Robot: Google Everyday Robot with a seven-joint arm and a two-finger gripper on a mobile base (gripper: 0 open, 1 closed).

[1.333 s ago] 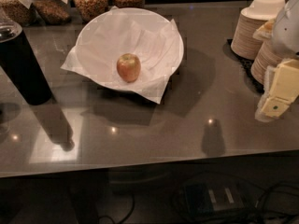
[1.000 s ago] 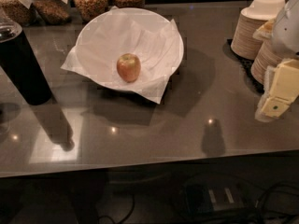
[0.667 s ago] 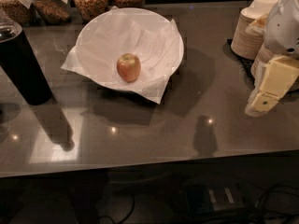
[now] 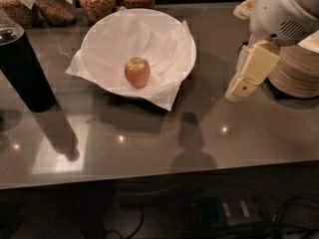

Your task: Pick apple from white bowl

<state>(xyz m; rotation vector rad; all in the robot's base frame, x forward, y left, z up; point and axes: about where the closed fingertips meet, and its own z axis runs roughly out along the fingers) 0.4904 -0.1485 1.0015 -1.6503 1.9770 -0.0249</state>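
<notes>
My gripper [image 4: 237, 90] hung right of the bowl [image 4: 102, 36], apart from the apple [image 4: 137, 71]; it was open, not clenched.

The apple [image 4: 137, 71] is coloured yellow-green with a red-orange blush. The white bowl [image 4: 167, 29] is lined with plain, crinkled white paper. The gripper [image 4: 236, 90], held at the right above the counter [image 4: 149, 143], is finished in pale cream-yellow. The counter is toned a glossy grey-brown, and the cylinder [image 4: 25, 73] is coloured black.
</notes>
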